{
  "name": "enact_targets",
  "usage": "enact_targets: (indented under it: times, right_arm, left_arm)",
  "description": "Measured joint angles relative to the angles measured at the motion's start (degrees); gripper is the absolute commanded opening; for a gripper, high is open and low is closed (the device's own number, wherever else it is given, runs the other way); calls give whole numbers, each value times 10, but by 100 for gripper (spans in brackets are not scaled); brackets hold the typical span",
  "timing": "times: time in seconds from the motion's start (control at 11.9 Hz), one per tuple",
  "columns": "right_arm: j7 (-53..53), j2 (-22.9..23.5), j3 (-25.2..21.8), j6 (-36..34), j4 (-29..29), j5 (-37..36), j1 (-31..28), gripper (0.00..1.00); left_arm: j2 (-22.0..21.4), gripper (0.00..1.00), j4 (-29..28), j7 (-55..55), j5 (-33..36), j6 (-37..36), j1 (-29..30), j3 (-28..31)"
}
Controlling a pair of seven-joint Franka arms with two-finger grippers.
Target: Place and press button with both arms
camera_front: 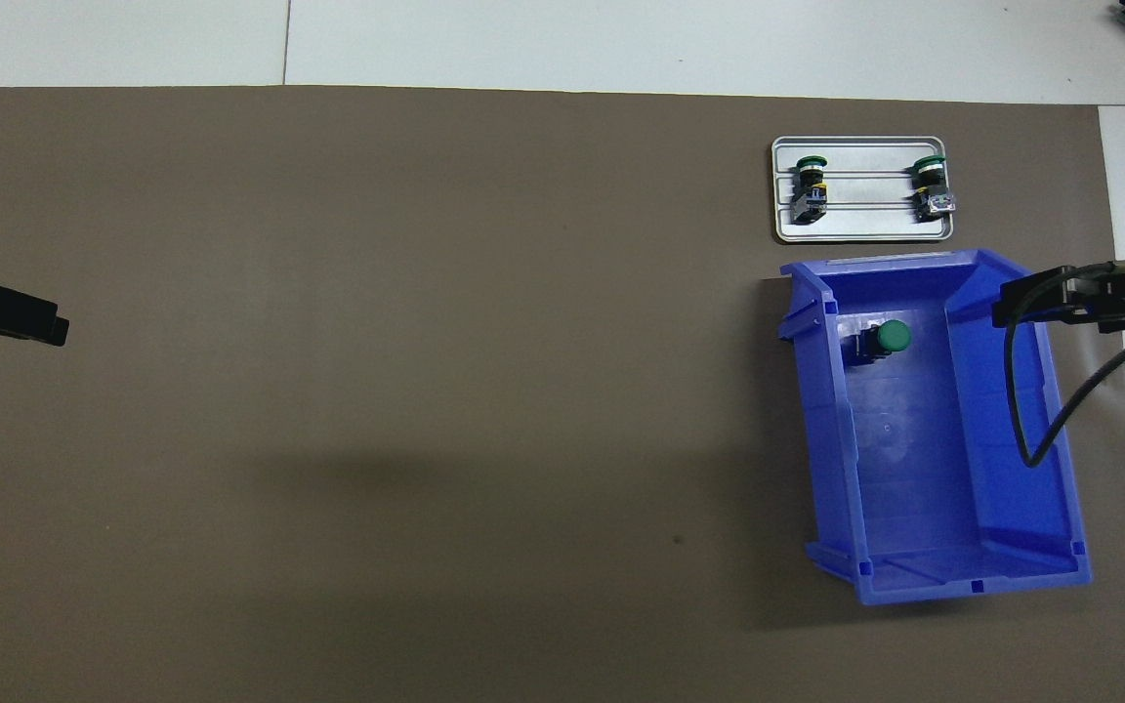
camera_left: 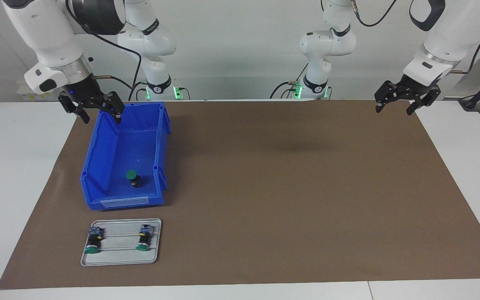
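- The button [camera_left: 133, 178] is lying alone in the blue bin [camera_left: 98, 166], at the bin's end farthest from the robots, probably waiting to be picked out.
- Two similar switches [camera_left: 119, 238] are sitting on the grey tray [camera_left: 119, 258] just beside that end, seemingly already placed.
- The right gripper [camera_left: 96, 111] is hovering open and empty high over the bin's tray-side end, well above the button.
- The left gripper [camera_left: 396, 104] is waiting open and empty over the mat's [camera_left: 290, 187] side away from the bin.
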Motion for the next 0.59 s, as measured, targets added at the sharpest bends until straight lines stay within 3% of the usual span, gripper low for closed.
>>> enact_targets:
  times: [0.59]
  right_arm:
    - [0, 6, -2, 0, 16, 2, -1, 99]
  left_arm:
    - [0, 100, 0, 0, 0, 0, 0, 0]
